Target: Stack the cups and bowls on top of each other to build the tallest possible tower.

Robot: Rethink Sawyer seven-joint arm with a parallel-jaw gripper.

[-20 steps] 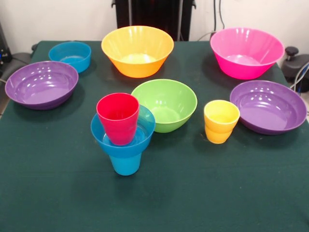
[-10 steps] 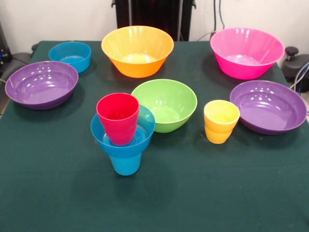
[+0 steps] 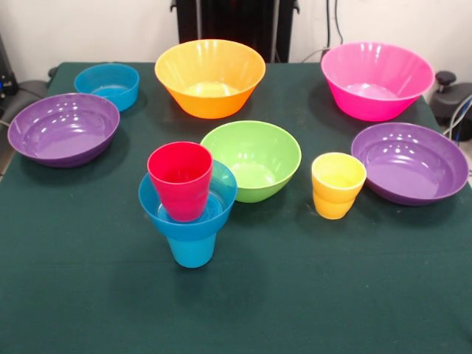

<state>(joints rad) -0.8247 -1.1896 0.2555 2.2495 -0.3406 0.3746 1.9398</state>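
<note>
1. Tool status. No part of the arm or tool appears in the front view, the only view available. Its opening and whether it has hold of anything cannot be determined. Only the dark pedestal (image 3: 236, 18) shows, at 12 o'clock beyond the table (image 3: 236, 310).

2. Tower status. The tower (image 3: 188, 203) stands at about 7 o'clock from the table centre. It has three levels: a blue cup (image 3: 192, 249) lowest and upright on the table, a small blue bowl (image 3: 151, 203) seated on its rim, and a red cup (image 3: 180, 181) standing inside that bowl, tilted slightly toward 11 o'clock.

3. Loose parts.
- Yellow cup (image 3: 338, 184): upright, at 3 o'clock from the tower, just beside the purple bowl (image 3: 410, 173).
- Lime green bowl (image 3: 251, 159): at 1 o'clock from the tower, very near it; contact cannot be confirmed.
- Second small blue bowl (image 3: 108, 85) and second purple bowl (image 3: 62, 129): at 10 to 11 o'clock.
- Orange bowl (image 3: 210, 77) and pink bowl (image 3: 377, 80): along the far edge.

4. Governing relation. Every loose part opens upward with a vertical axis. Judged from the pedestal position, the tool would approach from 12 o'clock and above. The orange bowl lies nearest the pedestal; the tower lies farthest, toward 6 o'clock. A carried part may therefore cross over the lime green bowl to reach the tilted red cup.
</note>
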